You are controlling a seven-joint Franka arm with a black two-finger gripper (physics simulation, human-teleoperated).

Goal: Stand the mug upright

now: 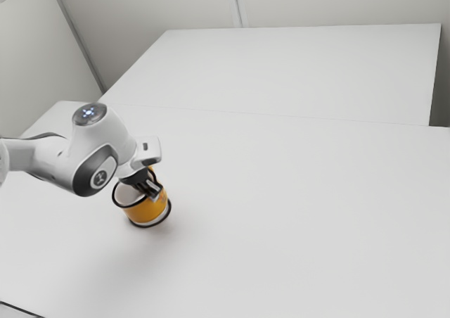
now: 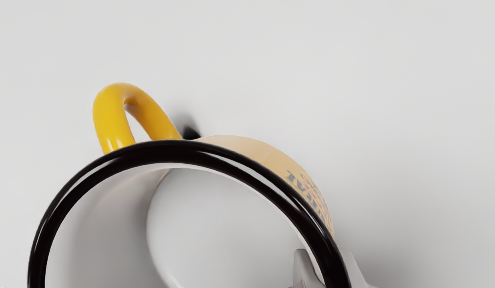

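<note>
Exterior view, from its left: a white arm (image 1: 53, 162), then the orange mug (image 1: 143, 211), tilted on or just above the worktop (image 1: 281, 212) — and the pincer (image 1: 152, 191), its fingers apparently pinching the mug's wall — one inside, one outside.

Table (image 1: 295, 219): pale grey-white, matt, plain. Thin straight seam (image 1: 281, 115) across its far side in exterior view; a second pale surface (image 1: 302, 72) beyond the seam. Short dark line (image 1: 21, 309) at the near corner, exterior view's left. Mug (image 1: 144, 210) tilted at the tabletop, black-rimmed base lowermost; probably touching, though contact is hard to confirm. Soft grey shadow (image 1: 156, 242) on the table just beside the base.
</note>
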